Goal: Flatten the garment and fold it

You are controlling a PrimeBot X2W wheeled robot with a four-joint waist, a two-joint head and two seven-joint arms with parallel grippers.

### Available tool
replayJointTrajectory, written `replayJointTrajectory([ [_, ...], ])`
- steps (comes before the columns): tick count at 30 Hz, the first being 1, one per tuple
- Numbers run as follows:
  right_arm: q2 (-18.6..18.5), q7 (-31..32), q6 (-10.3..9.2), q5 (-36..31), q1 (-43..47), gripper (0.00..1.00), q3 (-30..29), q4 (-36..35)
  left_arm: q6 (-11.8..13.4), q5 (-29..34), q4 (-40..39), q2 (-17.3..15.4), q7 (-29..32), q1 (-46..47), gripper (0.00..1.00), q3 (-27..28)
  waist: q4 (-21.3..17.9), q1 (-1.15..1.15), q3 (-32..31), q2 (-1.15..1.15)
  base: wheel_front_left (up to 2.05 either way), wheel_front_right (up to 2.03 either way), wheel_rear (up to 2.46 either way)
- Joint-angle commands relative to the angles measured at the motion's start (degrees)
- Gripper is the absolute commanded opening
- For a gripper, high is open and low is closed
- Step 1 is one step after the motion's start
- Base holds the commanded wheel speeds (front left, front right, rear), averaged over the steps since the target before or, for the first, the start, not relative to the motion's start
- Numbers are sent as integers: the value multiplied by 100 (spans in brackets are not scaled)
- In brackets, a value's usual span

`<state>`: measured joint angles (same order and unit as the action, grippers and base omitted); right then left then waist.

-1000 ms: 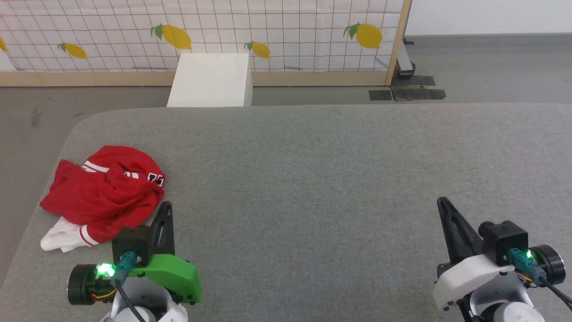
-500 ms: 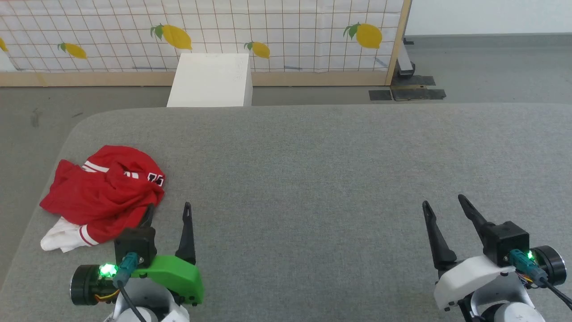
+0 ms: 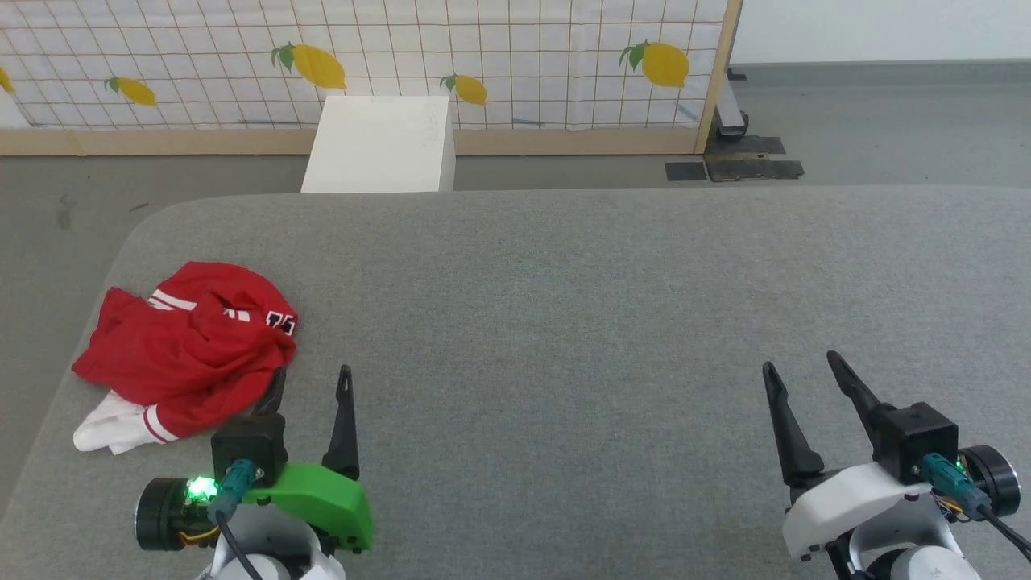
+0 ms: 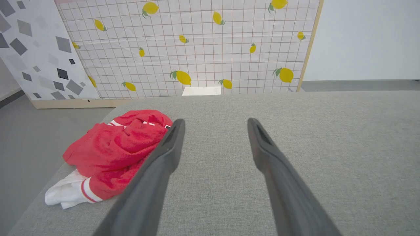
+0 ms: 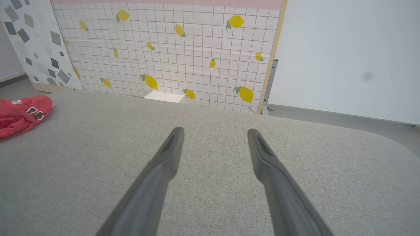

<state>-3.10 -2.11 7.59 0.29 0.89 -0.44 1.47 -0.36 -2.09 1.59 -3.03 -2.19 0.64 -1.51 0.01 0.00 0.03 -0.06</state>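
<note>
Both sets of fingers have sprung apart since a second ago! On the big grey table [image 3: 564, 282] the red shirt [image 3: 181, 350] lies crumpled at the left edge. Spread wide, the left gripper [image 3: 312, 372] has its outer finger just beside the shirt, holding nothing; the right gripper [image 3: 801, 361], equally wide, sits well apart.

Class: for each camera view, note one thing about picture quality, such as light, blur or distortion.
Head view: soft even light, the garment sharp, the green lamp blooming. Left wrist view: the left gripper looms large, its fingers blurred close up. Right wrist view: the right gripper likewise soft near the lens.
</note>
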Motion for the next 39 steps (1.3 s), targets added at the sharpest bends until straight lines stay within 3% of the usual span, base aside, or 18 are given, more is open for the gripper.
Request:
replayJointTrajectory([
  [1,4,-68,-2,51,-9,100,-7,6,57,-57,21,3,-68,11,100,-21,2,0,0,0,0,0,0],
  [39,11,-495,-5,449,-9,100,54,476,101,-324,162,7,-516,-52,100,-228,19,0,-55,2,0,0,0],
])
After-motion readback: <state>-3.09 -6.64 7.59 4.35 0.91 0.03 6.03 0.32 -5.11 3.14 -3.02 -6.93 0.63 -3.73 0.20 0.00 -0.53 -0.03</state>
